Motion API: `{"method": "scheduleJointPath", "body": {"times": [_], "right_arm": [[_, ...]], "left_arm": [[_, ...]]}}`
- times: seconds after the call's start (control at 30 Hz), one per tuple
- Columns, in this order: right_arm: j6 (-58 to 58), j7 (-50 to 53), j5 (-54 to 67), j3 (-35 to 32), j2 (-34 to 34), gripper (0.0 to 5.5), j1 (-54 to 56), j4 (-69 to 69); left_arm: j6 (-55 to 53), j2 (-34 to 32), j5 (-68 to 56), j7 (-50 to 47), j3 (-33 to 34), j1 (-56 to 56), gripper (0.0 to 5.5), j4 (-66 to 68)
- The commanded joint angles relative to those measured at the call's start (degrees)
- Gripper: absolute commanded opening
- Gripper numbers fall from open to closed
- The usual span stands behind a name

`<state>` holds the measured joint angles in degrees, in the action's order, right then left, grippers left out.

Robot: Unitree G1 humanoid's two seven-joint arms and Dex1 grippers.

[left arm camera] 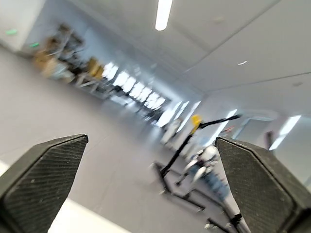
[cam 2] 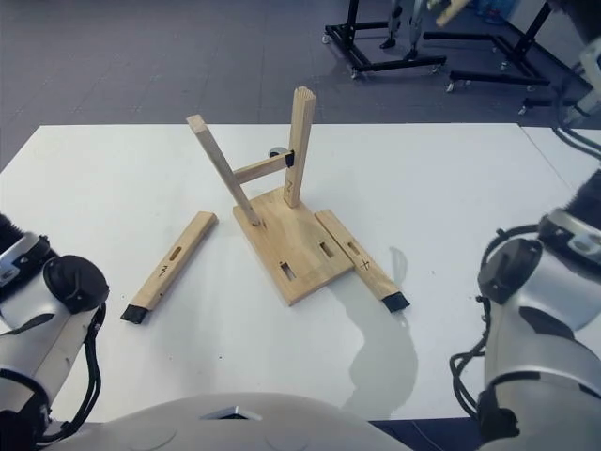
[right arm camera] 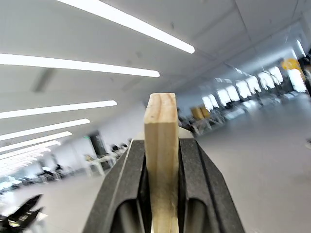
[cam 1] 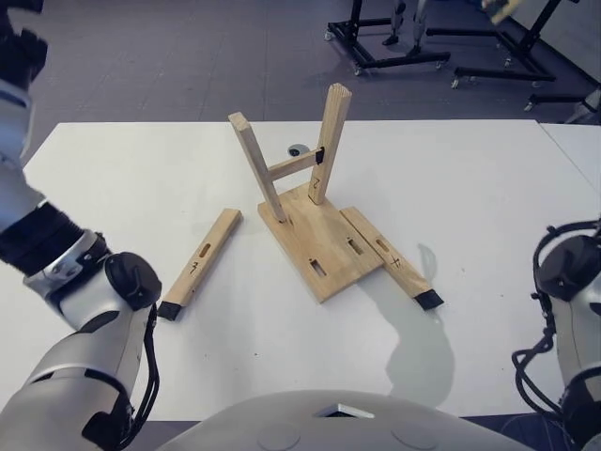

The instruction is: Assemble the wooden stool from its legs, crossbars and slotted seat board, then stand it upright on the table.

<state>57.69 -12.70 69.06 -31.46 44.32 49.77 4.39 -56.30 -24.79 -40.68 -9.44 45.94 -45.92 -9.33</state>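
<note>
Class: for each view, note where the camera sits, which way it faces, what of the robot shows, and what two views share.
Left eye view: head, facing down at table and seat board; both arms show.
Right eye view: beside it, same scene and arms.
Left wrist view: left wrist, facing ceiling; open left gripper.
Right wrist view: right wrist, facing ceiling lights; right gripper shut on wooden piece.
Shared: both wrist views see ceiling.

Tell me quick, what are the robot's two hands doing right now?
Left gripper: open, holding nothing.
Right gripper: closed on a wooden piece.
</note>
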Motion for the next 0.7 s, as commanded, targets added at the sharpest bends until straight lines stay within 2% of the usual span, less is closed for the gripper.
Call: {"method": "scheduleJointPath", "body": {"times": [0.03,0.1,0.17,0.33,0.43,0.6,0.7], "right_arm": [[9.5,-1.2,5.3,2.5,-0.6,0.39,-15.2,-11.8],[9.2,-1.9,5.2,3.3,-3.9,0.39,-24.8,-17.1],[3.9,-5.0,-0.7,5.6,-6.1,0.39,-33.8,-21.2],[-10.5,-14.5,-15.9,10.5,-6.8,0.39,-47.3,-25.6],[-15.7,-17.5,-19.1,11.4,-9.0,0.39,-49.1,-24.0],[-23.4,-20.3,-24.3,17.8,-15.7,0.39,-43.5,-16.7],[-27.4,-23.1,-27.8,20.2,-17.3,0.39,-41.1,-11.8]], "left_arm": [[-7.5,-1.7,-3.6,-3.4,6.6,7.9,4.82,-5.6],[-10.4,-1.0,-6.5,-2.3,7.1,9.9,4.82,-4.7],[-10.2,-1.1,-7.5,0.2,5.4,10.8,4.82,-1.8],[-5.7,-2.5,-5.5,5.4,1.2,14.2,4.82,2.6],[-3.5,-2.7,-5.0,7.5,-0.1,15.9,4.82,3.8],[-0.9,-2.3,-4.6,10.4,-3.5,16.4,4.82,6.8],[0.3,-2.4,-4.2,11.8,-6.0,15.9,4.82,8.1]]}}
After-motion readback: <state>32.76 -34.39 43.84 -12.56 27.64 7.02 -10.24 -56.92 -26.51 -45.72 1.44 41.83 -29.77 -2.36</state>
